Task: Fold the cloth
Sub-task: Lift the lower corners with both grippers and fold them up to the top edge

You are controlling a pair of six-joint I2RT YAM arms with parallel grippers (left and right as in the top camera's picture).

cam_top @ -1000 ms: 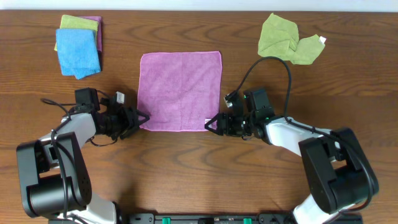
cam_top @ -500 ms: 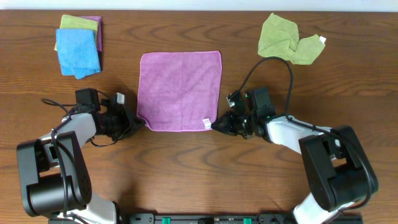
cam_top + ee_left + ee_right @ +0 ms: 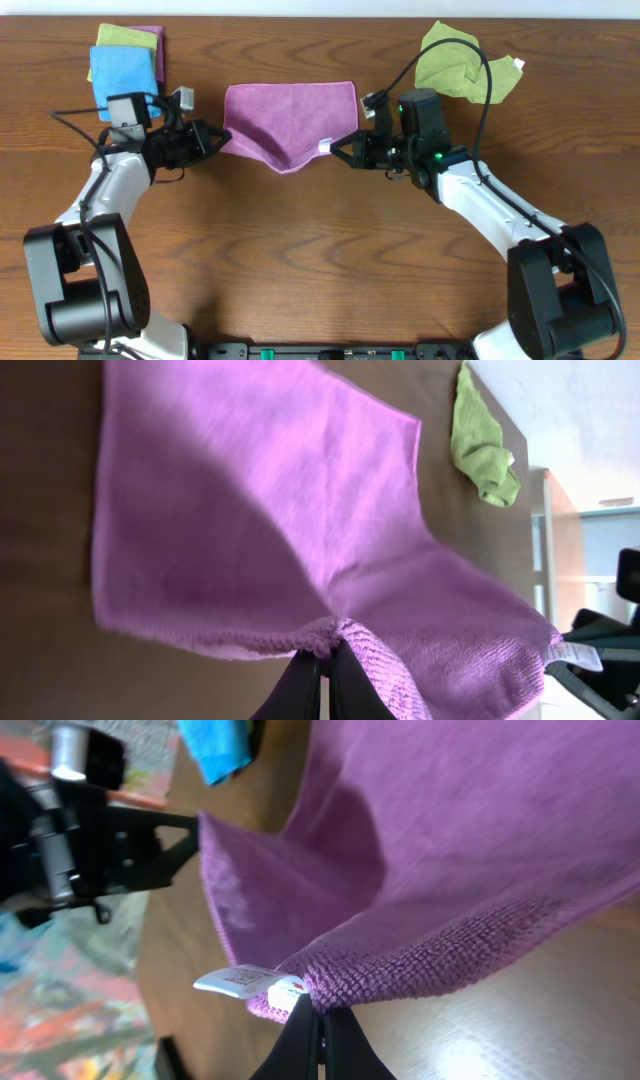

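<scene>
My left claw (image 3: 217,139), right claw (image 3: 339,150) clamped on cloth (image 3: 290,108) front corners. Risk: thin pinch slips, sagging middle lands crooked short of cloth far edge.

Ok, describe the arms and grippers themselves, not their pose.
The left arm and right arm match: white links, bulky black joints. The left gripper and right gripper are black and taper narrowly. Black cables loop over the wrists; the right shows a green light.

no words, numbers or brand marks can be read anywhere. the small white tag (image 3: 245,982) at the edge of the purple cloth (image 3: 480,830) is too blurred to read; the other tag (image 3: 518,64), on the green cloth (image 3: 450,60), is too small.
</scene>
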